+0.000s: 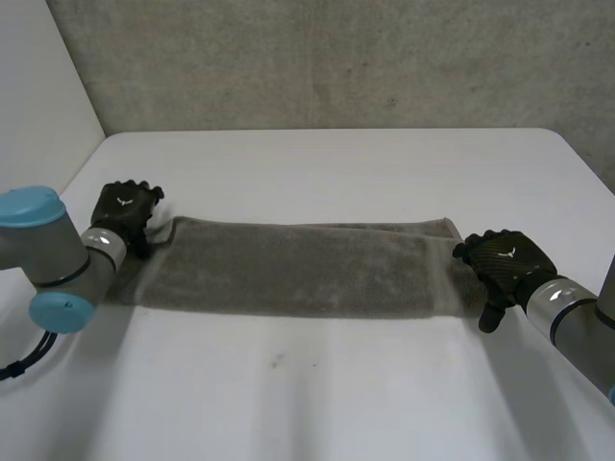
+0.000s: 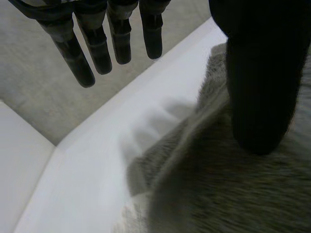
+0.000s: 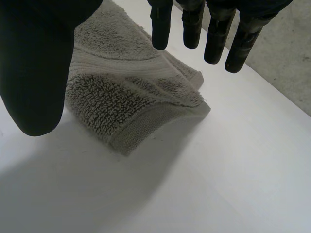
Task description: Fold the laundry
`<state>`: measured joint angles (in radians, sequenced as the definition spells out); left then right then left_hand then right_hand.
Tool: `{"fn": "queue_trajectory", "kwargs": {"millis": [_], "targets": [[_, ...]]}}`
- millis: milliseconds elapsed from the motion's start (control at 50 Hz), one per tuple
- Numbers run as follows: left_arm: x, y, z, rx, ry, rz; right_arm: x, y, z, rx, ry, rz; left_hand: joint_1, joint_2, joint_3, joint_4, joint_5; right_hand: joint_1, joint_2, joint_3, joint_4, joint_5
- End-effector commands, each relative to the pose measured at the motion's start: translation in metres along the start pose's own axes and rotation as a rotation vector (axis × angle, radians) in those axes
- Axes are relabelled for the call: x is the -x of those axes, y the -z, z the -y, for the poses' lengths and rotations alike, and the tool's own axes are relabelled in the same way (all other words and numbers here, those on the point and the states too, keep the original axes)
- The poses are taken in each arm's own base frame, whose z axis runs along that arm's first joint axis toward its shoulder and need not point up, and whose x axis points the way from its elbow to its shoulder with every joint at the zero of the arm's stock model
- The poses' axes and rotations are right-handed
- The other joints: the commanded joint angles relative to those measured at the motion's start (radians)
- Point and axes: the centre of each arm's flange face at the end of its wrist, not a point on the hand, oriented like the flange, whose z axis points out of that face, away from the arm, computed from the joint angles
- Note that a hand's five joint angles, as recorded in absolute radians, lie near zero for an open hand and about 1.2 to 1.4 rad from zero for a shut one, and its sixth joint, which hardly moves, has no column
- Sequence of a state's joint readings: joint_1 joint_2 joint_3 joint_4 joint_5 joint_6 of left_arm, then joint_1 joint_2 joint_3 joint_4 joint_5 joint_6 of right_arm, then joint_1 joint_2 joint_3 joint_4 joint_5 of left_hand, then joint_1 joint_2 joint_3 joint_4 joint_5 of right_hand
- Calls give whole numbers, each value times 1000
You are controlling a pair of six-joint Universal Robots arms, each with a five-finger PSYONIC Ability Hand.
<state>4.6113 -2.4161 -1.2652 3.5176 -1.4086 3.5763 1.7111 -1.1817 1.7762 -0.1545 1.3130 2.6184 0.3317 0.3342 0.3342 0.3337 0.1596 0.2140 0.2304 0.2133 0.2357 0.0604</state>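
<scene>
1. Now the towel (image 1: 288, 269) lies as a long folded strip across the table (image 1: 336, 163).
2. Left hand (image 1: 123, 213) is at the towel's left end, fingers straight, gripping nothing.
3. Right hand (image 1: 507, 261) is at the towel's right end, fingers straight, thumb apart, empty.

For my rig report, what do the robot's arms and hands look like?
The left arm and right arm are grey tubes, the left with light-blue caps. A silver cuff joins each to a black hand. The left hand and right hand each bear a small white mark on the back.
</scene>
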Motion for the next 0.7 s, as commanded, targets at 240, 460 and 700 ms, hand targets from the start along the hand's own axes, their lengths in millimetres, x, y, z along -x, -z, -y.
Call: {"fn": "queue_trajectory", "kwargs": {"millis": [240,460,700], "targets": [[37,-3,20,5,4,253,-1,-3,-3,-17,3,-16,73,70,70,71,70,144,128,145,122,123],[34,17,30,6,5,244,2,-6,-9,0,7,-6,64,61,61,62,61,326,310,327,304,305],[31,20,25,22,6,235,-3,-22,-16,24,69,-6,52,50,50,50,50,1182,1166,1183,1161,1161]]}}
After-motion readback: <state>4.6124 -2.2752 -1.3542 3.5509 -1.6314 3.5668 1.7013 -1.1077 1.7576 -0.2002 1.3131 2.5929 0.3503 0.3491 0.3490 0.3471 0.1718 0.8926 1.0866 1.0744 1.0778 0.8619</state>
